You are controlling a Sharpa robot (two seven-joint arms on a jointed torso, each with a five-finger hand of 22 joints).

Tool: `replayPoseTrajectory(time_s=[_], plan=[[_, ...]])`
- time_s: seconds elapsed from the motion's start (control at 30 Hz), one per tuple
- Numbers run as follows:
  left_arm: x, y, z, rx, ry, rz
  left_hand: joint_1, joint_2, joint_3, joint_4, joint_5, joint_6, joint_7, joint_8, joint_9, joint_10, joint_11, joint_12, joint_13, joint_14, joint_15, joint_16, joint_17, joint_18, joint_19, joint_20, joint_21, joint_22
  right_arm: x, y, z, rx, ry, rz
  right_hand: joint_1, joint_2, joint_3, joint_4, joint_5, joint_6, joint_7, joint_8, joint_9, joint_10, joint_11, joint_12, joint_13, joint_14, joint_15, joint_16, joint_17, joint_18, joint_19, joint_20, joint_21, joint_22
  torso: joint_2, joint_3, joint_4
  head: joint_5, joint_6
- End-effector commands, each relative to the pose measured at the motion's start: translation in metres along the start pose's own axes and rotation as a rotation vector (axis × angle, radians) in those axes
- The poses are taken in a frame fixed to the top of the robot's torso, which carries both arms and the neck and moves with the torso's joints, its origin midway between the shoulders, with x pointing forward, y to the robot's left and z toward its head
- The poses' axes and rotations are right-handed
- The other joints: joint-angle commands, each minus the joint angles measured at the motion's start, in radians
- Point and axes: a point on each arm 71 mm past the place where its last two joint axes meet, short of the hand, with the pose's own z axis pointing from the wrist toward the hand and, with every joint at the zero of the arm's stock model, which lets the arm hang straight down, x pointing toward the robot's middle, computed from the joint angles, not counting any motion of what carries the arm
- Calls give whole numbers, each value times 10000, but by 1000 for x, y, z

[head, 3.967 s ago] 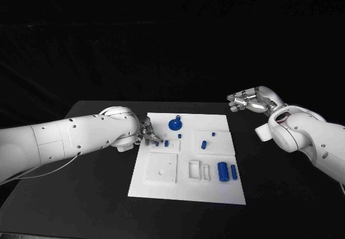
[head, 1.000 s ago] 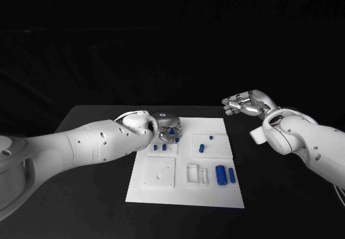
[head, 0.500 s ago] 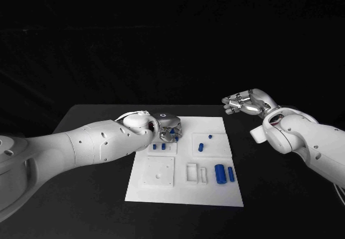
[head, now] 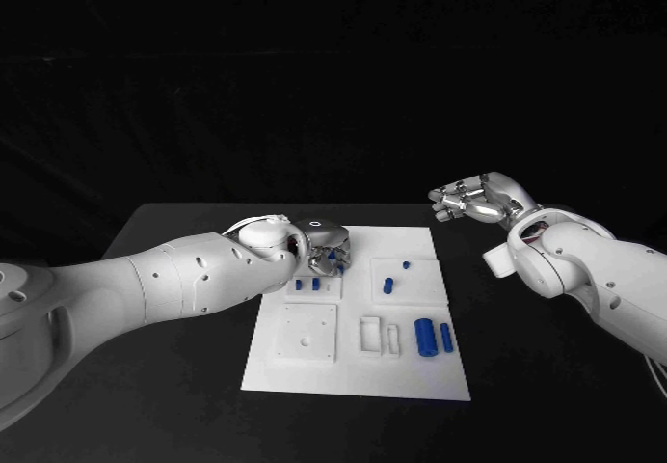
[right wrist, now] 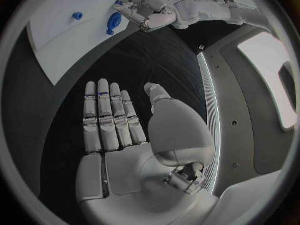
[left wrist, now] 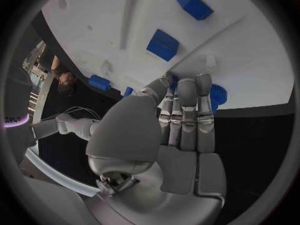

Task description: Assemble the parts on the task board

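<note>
The white task board [head: 417, 371] lies in the middle of the black table. My left hand [head: 323, 253] is down at the board's far left corner, fingers and thumb closed on the small blue stud beside the round blue part [left wrist: 217, 96], which is mostly hidden beneath them. Two small blue blocks [head: 306, 285] sit just in front of that hand. A blue peg [head: 387, 285] and a small blue stud [head: 405, 263] lie further right. Two blue cylinders [head: 435, 338] lie side by side near the right edge. My right hand [head: 472, 201] hangs above the table, off the board's far right, holding nothing, fingers straight [right wrist: 109, 115].
A white square plate [head: 308, 333] and a narrow white frame [head: 373, 334] sit on the board's near half. In the right wrist view the board [right wrist: 62, 30] and my left hand [right wrist: 150, 15] lie far off. Bare black table surrounds the board.
Over four seconds my left hand moved from the two small blue blocks to the small blue stud beside the round blue part. In the last second nothing visibly moved. My right hand stayed put.
</note>
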Motion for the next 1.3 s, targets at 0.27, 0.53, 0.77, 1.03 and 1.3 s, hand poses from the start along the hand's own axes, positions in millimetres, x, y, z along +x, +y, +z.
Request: replayPoseTrajectory(time_s=[0.27, 0.53, 0.77, 1.03, 1.3], plan=[[-1, 0, 0, -37, -315, 1, 20, 414, -411, -472, 88, 251, -35, -26, 12, 293, -102, 49, 34, 208, -54, 112, 66, 168, -105, -76, 541, 214, 1, 2, 0, -143, 98, -31, -12, 34, 74, 1, 66, -57, 18, 8, 12, -70, 25, -43, -1, -48, 5, -50, -16, -14, -80, -1, -68, -13, 4, -3, 4, 5, -2], [-3, 0, -2, 24, -653, -246, -23, 452, -418, -526, 89, 235, -32, -30, 9, 264, -95, 45, 32, 231, -52, 110, 67, 180, -119, -75, 615, 204, 2, 2, 0, -193, 89, -22, -24, 40, 94, -26, 72, -50, 16, 9, 12, -69, 23, -42, -1, -51, 3, -49, -15, -13, -81, -1, -70, -12, 0, -5, 4, 12, 12], [-8, -1, -6, 25, -918, -986, -40, 464, -407, -546, 91, 212, -28, -28, 8, 242, -88, 46, 32, 244, -75, 105, 68, 193, -105, -89, 647, 196, 2, 2, 1, -202, 95, -16, -24, 40, 94, -26, 72, -50, 16, 9, 12, -69, 23, -42, -1, -51, 3, -49, -15, -13, -81, -1, -70, -12, -4, -1, 1, 30, 33], [-18, 3, -16, -139, -1053, -2111, -61, 462, -402, -562, 88, 212, -27, -27, 8, 227, -84, 44, 31, 238, -83, 73, 57, 182, -117, -101, 651, 192, 1, 2, 0, -178, 84, -32, -24, 40, 94, -26, 72, -50, 16, 9, 12, -69, 23, -42, -1, -51, 3, -49, -15, -13, -81, -1, -70, -12, 0, 6, 33, 25, 41], [-24, 15, -32, -452, -804, -2854, -80, 484, -391, -573, 94, 198, -24, -26, 8, 212, -80, 45, 31, 241, -85, 44, 51, 165, -131, -109, 646, 187, -1, 1, -1, -150, 58, -55, -24, 40, 94, -26, 72, -50, 16, 9, 12, -69, 23, -42, -1, -51, 3, -49, -15, -13, -81, -1, -70, -12, 0, 3, 21, 37, 43]])
